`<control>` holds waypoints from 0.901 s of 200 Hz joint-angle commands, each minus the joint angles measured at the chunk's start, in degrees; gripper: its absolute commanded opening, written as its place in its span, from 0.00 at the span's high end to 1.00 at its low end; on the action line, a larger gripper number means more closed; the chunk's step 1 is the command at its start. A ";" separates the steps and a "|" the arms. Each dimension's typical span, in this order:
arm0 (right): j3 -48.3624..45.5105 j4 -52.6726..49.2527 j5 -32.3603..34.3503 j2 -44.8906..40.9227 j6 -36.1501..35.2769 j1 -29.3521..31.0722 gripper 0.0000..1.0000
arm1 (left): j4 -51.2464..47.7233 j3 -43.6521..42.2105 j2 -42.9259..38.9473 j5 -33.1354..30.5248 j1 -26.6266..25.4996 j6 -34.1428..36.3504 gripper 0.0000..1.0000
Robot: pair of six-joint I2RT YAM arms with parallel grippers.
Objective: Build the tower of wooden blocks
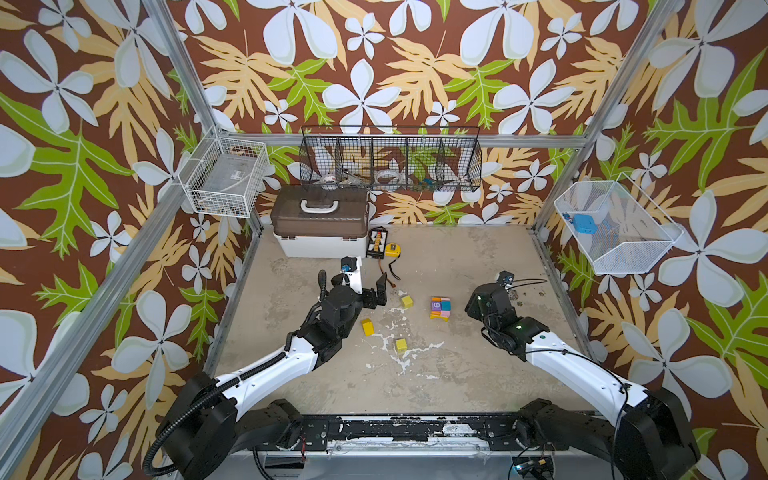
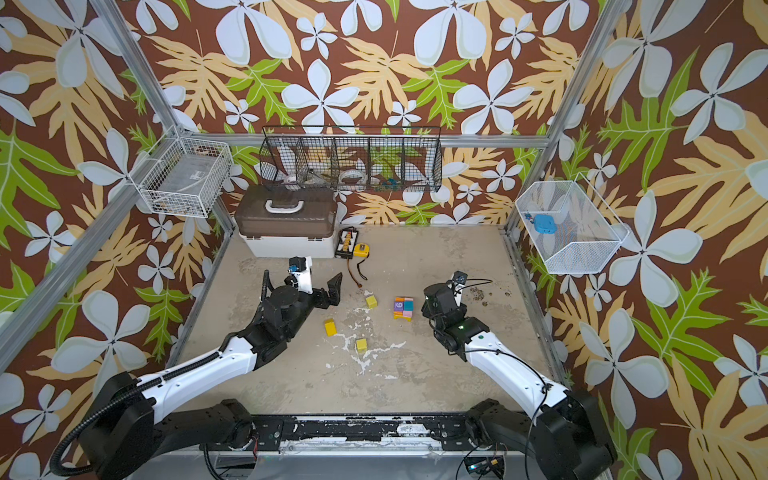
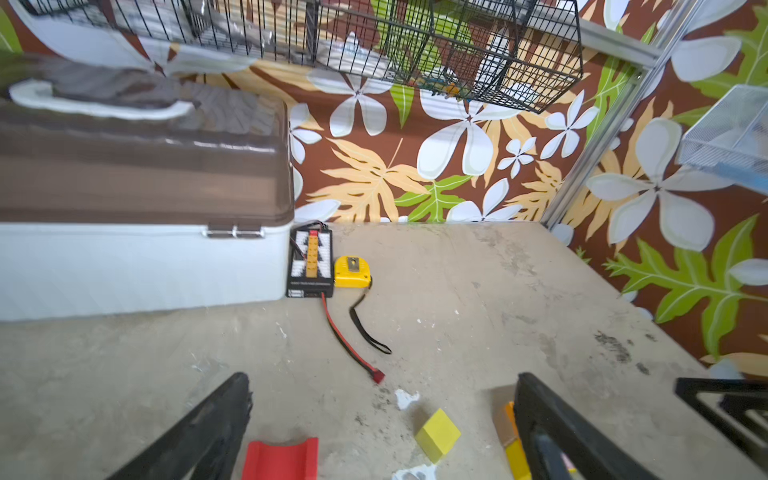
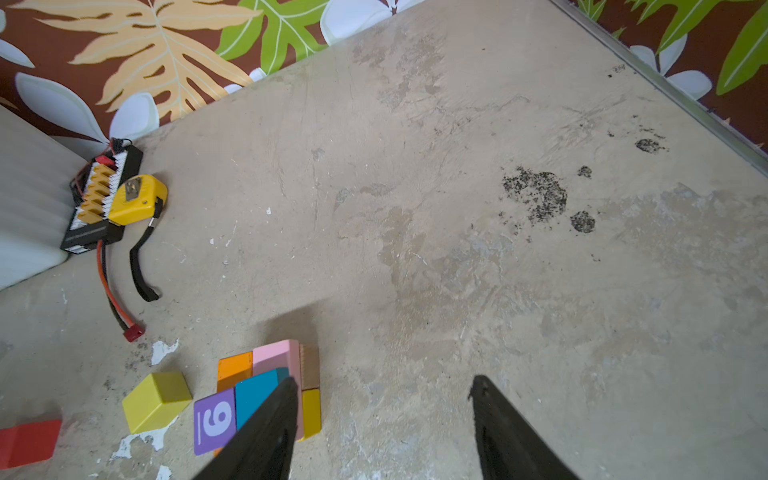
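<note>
the tabletop looks like rough, matt concrete, stained and flecked with white. the wood blocks wear smooth, matt paint. the toolbox is white plastic under a glossy, see-through brown lid. the tape measure is shiny yellow plastic. the black basket is thin metal wire.

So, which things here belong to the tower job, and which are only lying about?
For the job:
- block stack
- yellow blocks
- red arch

Lying about:
- toolbox
- tape measure
- connector board
- wire baskets
</note>
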 commanded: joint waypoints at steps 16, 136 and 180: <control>1.85 1.00 -1.40 6.45 0.89 -0.10 0.37 | -8.88 2.27 4.49 0.60 0.05 -17.18 0.13; 1.92 3.19 -7.02 13.85 4.13 -0.46 0.43 | -12.34 14.49 28.69 11.72 -8.16 -18.92 0.30; 2.08 3.32 -7.76 14.40 3.95 -0.40 0.43 | -14.31 18.88 34.00 11.39 -9.10 -18.46 0.31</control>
